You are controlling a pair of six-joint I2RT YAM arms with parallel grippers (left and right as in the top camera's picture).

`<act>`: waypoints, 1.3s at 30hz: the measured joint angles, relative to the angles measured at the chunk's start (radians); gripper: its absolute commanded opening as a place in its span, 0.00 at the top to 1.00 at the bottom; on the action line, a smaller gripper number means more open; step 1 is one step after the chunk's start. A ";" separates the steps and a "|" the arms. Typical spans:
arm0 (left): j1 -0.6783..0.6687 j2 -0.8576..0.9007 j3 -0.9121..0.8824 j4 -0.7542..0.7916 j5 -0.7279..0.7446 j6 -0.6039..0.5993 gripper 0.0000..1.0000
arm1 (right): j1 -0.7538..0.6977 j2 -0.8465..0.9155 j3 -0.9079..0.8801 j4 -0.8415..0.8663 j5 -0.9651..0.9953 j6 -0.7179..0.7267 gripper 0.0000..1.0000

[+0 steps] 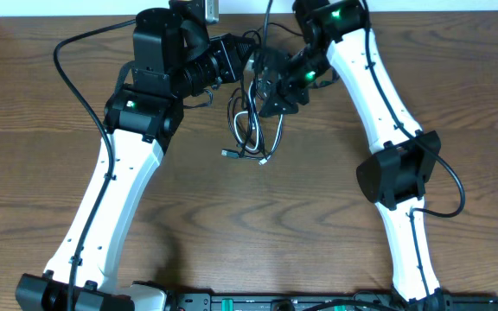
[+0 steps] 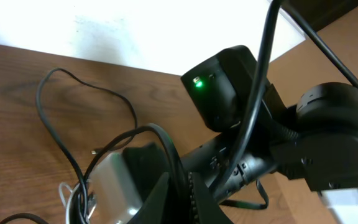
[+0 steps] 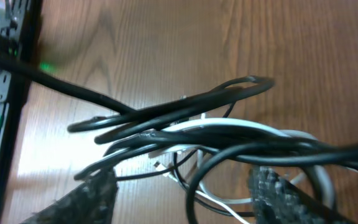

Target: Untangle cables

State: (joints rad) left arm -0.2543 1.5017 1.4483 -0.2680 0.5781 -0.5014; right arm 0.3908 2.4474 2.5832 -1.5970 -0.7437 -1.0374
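The cables (image 1: 251, 130) are a tangle of thin black cords and one white one, hanging and lying at the table's back middle, with plug ends near the bottom of the loops. My left gripper (image 1: 242, 62) is above the tangle's top. In the left wrist view its jaws (image 2: 188, 199) are shut on a black cable (image 2: 160, 140) that curves into them. My right gripper (image 1: 277, 97) is at the middle of the tangle. In the right wrist view it (image 3: 182, 196) is open, with the bundle of black and white cables (image 3: 197, 134) stretched across between its fingers.
The right arm's black wrist with a green light (image 2: 229, 93) is close in front of the left gripper. A black rail with electronics (image 1: 275, 302) runs along the table's front edge. A white wall (image 1: 59, 7) borders the back.
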 measured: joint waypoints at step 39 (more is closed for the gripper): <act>0.150 0.000 0.000 -0.309 -0.113 0.141 0.93 | -0.373 -0.321 -0.024 -0.084 -0.664 0.173 0.99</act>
State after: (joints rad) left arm -0.1047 1.5017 1.4483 -0.5774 0.4652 -0.3607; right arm 0.0181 2.1262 2.5591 -1.6810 -1.4078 -0.8646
